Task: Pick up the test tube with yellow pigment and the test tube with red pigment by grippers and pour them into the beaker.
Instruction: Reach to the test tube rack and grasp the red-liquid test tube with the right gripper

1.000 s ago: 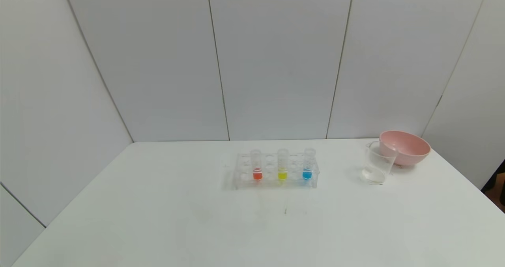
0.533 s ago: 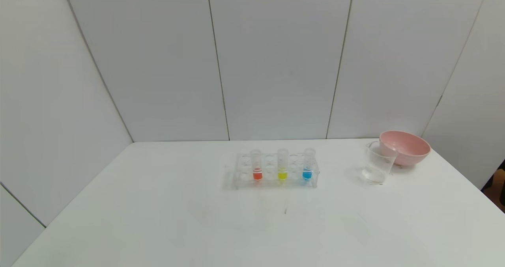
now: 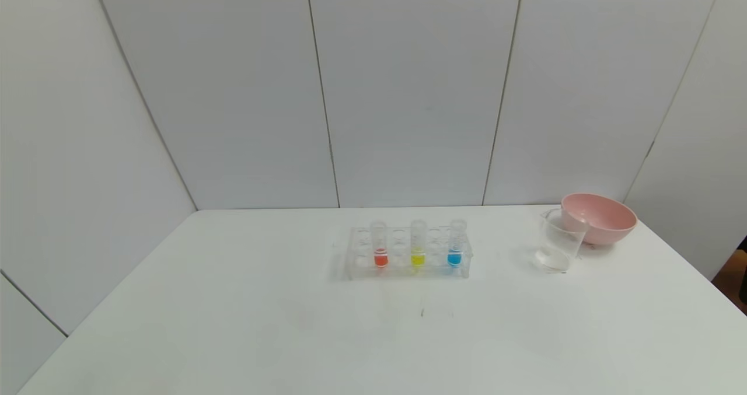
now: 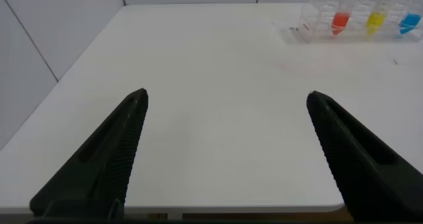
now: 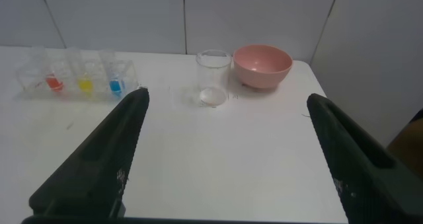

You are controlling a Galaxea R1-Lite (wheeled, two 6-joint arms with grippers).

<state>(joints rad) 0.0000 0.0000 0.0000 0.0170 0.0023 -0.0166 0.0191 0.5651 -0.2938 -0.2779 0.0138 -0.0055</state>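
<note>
The red-pigment test tube (image 3: pixel 380 244) and the yellow-pigment test tube (image 3: pixel 417 243) stand upright in a clear rack (image 3: pixel 356 266) at the table's middle, with a blue tube (image 3: pixel 456 243) to their right. The clear beaker (image 3: pixel 559 240) stands to the right of the rack. Neither gripper shows in the head view. My left gripper (image 4: pixel 226 97) is open and empty over the table's near edge, far from the red tube (image 4: pixel 340 17) and yellow tube (image 4: pixel 376 16). My right gripper (image 5: pixel 225 95) is open and empty, short of the beaker (image 5: pixel 213 77), red tube (image 5: pixel 53 79) and yellow tube (image 5: pixel 84 80).
A pink bowl (image 3: pixel 601 216) stands just behind and to the right of the beaker, near the table's right edge; it also shows in the right wrist view (image 5: pixel 262 64). White wall panels close in the back and left of the table (image 3: pixel 233 325).
</note>
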